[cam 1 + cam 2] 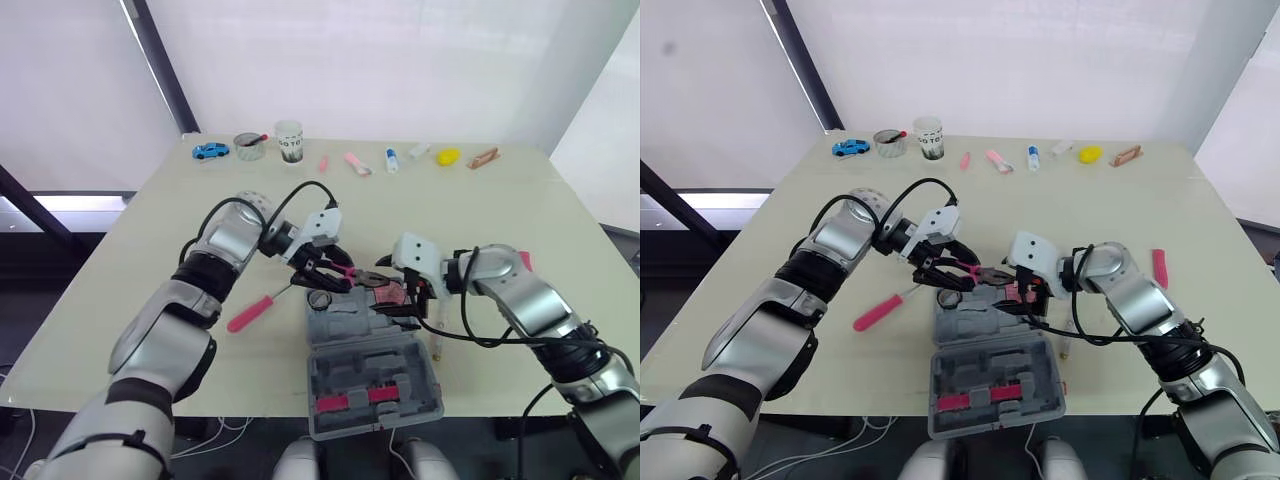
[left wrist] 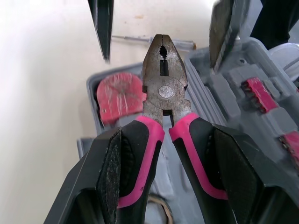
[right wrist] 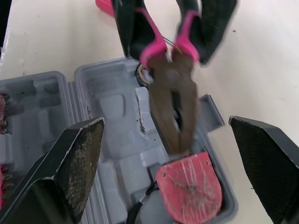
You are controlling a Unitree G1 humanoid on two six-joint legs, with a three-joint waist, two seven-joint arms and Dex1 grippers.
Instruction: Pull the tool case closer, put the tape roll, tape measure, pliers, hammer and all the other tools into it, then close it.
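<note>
Left pincer (image 1: 318, 268) is clamped on the pliers (image 2: 163, 84) by their pink handles, open tool case (image 1: 370, 372) right under it. Right pincer (image 3: 166, 123) is spread wide and empty around the pliers' nose, red tape measure (image 3: 189, 186) just below it.

**Hard to see**

The pliers (image 3: 175, 100) look blurry in the right wrist view, and their handle ends run off the left wrist view's edge. The right gripper (image 1: 405, 300) hides a corner of the tool case (image 1: 370, 375). We cannot tell what the small pink thing (image 1: 323, 162) is.
</note>
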